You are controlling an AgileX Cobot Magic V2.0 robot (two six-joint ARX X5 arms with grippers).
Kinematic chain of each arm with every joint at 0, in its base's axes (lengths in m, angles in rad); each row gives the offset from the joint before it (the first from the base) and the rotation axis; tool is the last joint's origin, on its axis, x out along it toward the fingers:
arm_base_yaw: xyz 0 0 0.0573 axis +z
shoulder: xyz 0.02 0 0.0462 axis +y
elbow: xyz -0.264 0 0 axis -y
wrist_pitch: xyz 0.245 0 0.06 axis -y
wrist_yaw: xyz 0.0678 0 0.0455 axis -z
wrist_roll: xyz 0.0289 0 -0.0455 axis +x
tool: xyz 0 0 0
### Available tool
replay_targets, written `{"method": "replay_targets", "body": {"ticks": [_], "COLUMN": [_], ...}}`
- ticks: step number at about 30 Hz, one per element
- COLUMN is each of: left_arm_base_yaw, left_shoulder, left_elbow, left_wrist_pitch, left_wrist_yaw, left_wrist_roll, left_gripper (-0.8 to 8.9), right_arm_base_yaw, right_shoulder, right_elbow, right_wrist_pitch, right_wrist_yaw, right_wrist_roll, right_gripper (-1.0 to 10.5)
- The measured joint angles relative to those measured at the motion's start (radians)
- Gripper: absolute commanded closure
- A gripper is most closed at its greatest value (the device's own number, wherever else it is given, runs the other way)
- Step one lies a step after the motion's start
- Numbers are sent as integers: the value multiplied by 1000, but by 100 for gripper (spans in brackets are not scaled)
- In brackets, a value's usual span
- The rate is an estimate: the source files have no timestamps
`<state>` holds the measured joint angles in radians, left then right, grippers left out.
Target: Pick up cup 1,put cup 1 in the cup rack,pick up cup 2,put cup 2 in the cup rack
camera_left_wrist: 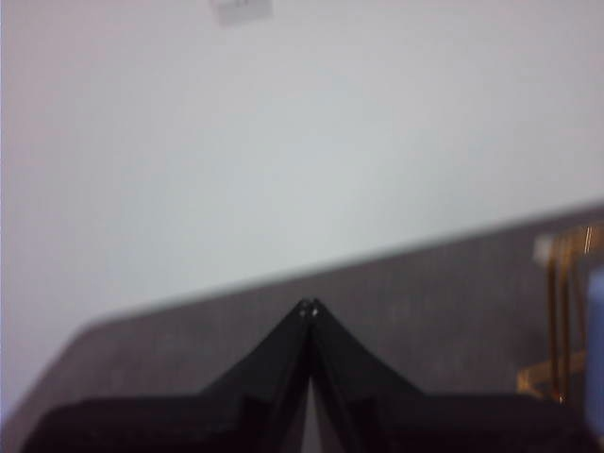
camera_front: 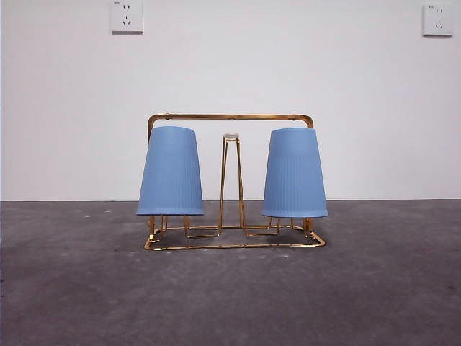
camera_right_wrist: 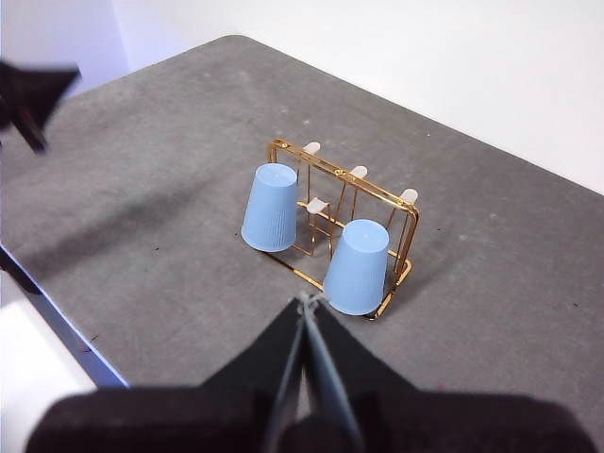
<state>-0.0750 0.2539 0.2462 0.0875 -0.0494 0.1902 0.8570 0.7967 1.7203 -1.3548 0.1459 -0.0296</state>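
The gold wire cup rack [camera_front: 230, 117] stands on the grey table. Two blue ribbed cups sit upside down on its prongs, one at the left [camera_front: 171, 171] and one at the right [camera_front: 294, 173]. A bare pale-tipped prong [camera_front: 230, 137] stands between them. The right wrist view shows the rack [camera_right_wrist: 342, 179] with both cups [camera_right_wrist: 271, 208] [camera_right_wrist: 358, 267] from above. My right gripper [camera_right_wrist: 307, 300] is shut and empty, held high above the table, apart from the rack. My left gripper [camera_left_wrist: 309, 305] is shut and empty, off to the side. Only an edge of the rack [camera_left_wrist: 562, 321] shows in the left wrist view.
Two wall sockets [camera_front: 127, 16] [camera_front: 438, 19] are on the white wall behind the table. The table's edge [camera_right_wrist: 57, 321] shows in the right wrist view, where the left arm's black tip [camera_right_wrist: 33, 94] shows too.
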Motion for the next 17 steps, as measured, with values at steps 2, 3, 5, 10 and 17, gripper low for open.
{"method": "replay_targets", "body": {"ticks": [2, 3, 5, 10, 17], "left_arm_base_yaw": [15, 23, 37, 68, 102], "left_shoulder": [-37, -55, -89, -164, -248], "left_elbow": [-62, -87, -125, -196, -228], "left_wrist_pitch": [-1, -1, -8, -79, -235], "left_wrist_yaw": [0, 0, 0, 0, 0], "left_wrist_roll": [-2, -9, -21, -55, -113], "left_gripper": [817, 817, 817, 817, 817], "right_arm_base_yaw": [0, 0, 0, 0, 0], "right_shoulder": [0, 0, 0, 0, 0], "right_elbow": [0, 0, 0, 0, 0], "right_wrist_pitch": [0, 0, 0, 0, 0], "right_wrist_yaw": [0, 0, 0, 0, 0], "right_wrist_roll": [0, 0, 0, 0, 0], "right_gripper": [942, 942, 942, 942, 942]}}
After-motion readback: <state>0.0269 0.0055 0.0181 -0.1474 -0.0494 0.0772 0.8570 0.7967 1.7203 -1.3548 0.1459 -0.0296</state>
